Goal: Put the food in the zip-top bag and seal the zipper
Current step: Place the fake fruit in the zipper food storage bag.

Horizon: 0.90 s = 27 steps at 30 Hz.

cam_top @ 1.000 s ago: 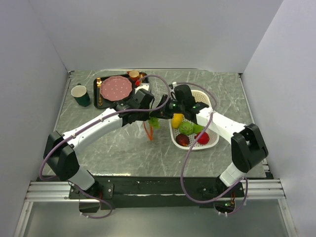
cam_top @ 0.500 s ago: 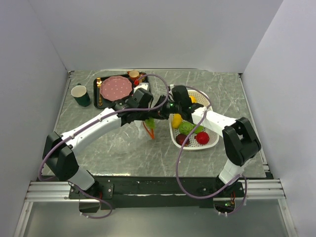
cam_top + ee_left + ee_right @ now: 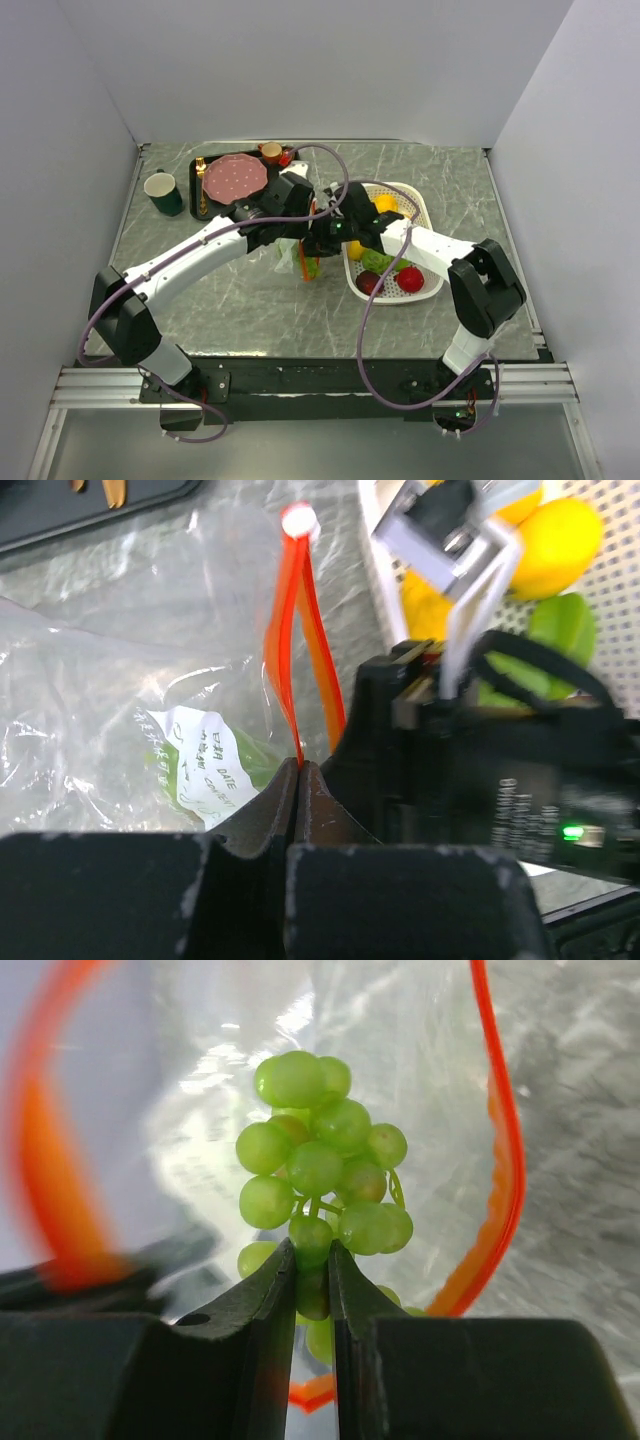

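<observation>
Surface [image 3: 200,300], top view: grey marbled, carrying all that we list. Left tool [image 3: 296,236] and right tool [image 3: 318,243] meet at mid-surface over the bag [image 3: 285,255], which is clear, crumpled and just left of the basket [image 3: 432,225]. Basket holds a yellow piece [image 3: 385,203], green piece [image 3: 376,260], red piece [image 3: 410,279] and dark purple piece [image 3: 369,284]. Far left: tray [image 3: 194,175] with plate [image 3: 235,177], and a cup [image 3: 163,192] beside it.

Left wrist view: left tool's fingers are pressed together, clamped on the lower end of the zipper [image 3: 288,630], which rises as a narrow orange loop. Bag spreads to the left, showing a white printed label [image 3: 195,765] with something green behind. Right tool's black body crowds just right of the zipper; we cannot see its tips here. Lemon [image 3: 555,545] lies in the basket beyond.

Right wrist view: right tool's fingers are nearly together, clamped on the stem of the grapes [image 3: 320,1170], a green bunch. Zipper curves round both sides of the bunch, mouth open, with bag film behind. Whether the grapes are past the mouth we cannot tell.
</observation>
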{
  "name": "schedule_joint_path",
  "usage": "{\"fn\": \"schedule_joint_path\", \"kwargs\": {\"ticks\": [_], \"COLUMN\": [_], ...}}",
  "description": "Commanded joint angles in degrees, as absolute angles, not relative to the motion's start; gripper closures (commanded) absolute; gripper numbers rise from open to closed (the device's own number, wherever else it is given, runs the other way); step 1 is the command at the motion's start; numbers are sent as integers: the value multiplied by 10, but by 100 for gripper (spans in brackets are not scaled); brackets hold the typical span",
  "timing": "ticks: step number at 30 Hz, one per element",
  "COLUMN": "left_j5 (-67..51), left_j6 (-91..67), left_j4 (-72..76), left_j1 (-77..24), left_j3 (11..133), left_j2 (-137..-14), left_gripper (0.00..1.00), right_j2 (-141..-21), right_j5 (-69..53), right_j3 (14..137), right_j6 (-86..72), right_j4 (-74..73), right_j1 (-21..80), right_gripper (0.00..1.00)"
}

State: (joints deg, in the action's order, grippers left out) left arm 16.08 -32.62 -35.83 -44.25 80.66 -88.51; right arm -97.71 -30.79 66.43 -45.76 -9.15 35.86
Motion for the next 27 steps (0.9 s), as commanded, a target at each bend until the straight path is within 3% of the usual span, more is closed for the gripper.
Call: {"fn": "schedule_joint_path", "kwargs": {"ticks": [1, 11, 27], "left_j5": [144, 141, 127], "left_j6": [-327, -347, -349], "left_j4": [-315, -345, -333], "left_j1": [-445, -445, -445], "left_j3": [823, 811, 788], "left_j2": [-865, -872, -853], "left_gripper": [99, 99, 99], "right_j2": [-971, -903, -969], "right_j5": [-238, -190, -242], "right_j3": [677, 617, 654], "right_j6": [-438, -521, -608], "right_j4": [-124, -3, 69], "right_j1": [362, 358, 351], "right_gripper": [84, 80, 75]}}
